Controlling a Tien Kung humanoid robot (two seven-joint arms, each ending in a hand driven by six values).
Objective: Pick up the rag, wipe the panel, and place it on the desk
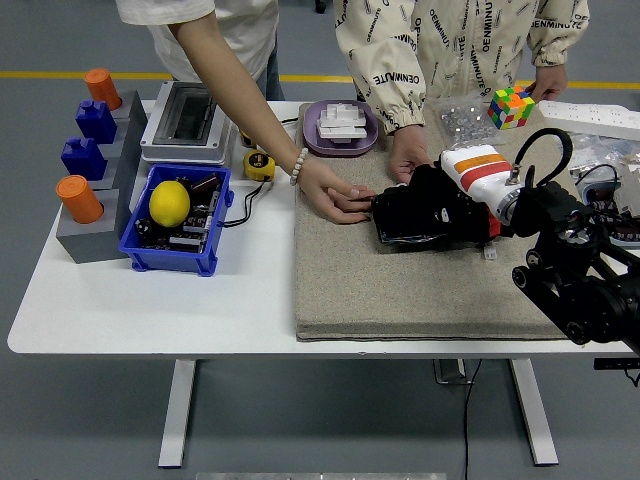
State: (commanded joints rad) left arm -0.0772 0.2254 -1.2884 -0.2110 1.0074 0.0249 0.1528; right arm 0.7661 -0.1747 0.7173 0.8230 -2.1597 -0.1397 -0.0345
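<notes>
While black panel was steadied on grey mat by two persons' hands, right hand was pressed onto it; fingers' closure and rag indistinguishable, presumably hidden underneath.

I am seeing my black right hand with its white, orange-banded wrist over a black panel, centre right, on a beige-grey mat. At left, a yellow lemon is sitting in a blue bin. A multicoloured cube is showing upper right; a purple tray upper centre.
</notes>
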